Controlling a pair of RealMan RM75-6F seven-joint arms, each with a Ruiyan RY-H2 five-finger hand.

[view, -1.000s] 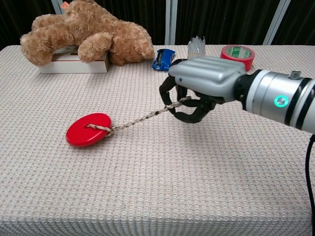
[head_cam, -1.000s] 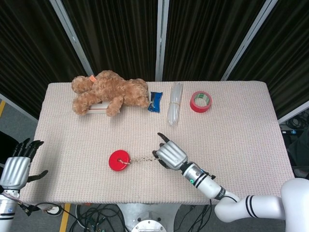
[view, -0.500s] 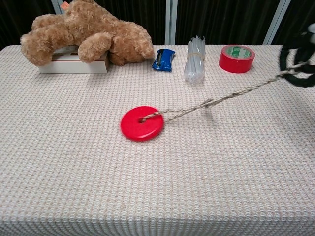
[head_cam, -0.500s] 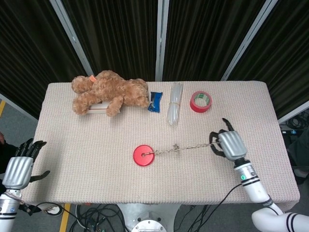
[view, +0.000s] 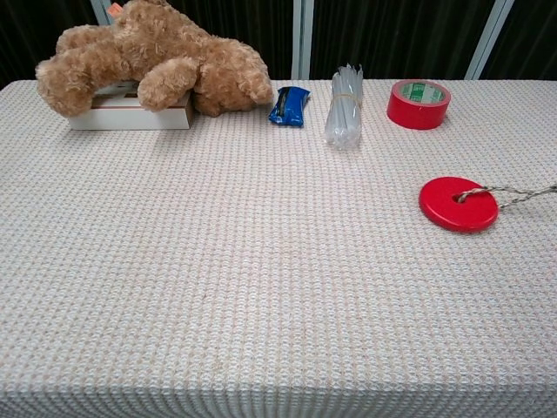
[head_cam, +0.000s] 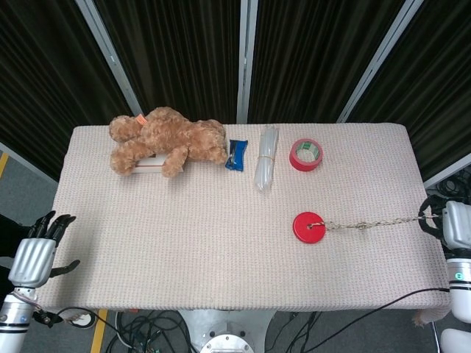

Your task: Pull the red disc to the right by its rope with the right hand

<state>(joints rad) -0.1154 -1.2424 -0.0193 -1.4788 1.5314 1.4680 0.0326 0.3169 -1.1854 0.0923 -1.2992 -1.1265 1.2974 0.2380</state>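
Red disc (head_cam: 310, 226) now right of centre on table (head_cam: 147, 243), dragged from left of centre. Right hand (head_cam: 450, 223) past table edge, fingers holding rope (head_cam: 368, 224) taut. Pull looks nearly complete. Left hand (head_cam: 37, 254) idle, fingers spread.

The surface (view: 218, 287) is showing a pale beige cloth with a fine, regular woven texture. The disc (head_cam: 310, 226) is showing solid bright red, and the rope (head_cam: 368, 223) tied through it is looking tan with darker flecks in its twist. The teddy bear (view: 165, 65) is wearing golden-brown fur and is carrying a small orange tag (view: 115, 8); the box (view: 130, 111) under it is appearing white. The packet (view: 289, 105) is showing blue. The tape roll (view: 419, 103) is showing red with a green-printed inner face. The bundle of tubes (view: 345, 109) is looking clear. Both the right hand (head_cam: 456, 223) and the left hand (head_cam: 35, 254) are showing silver-grey backs with black fingers (head_cam: 53, 222).
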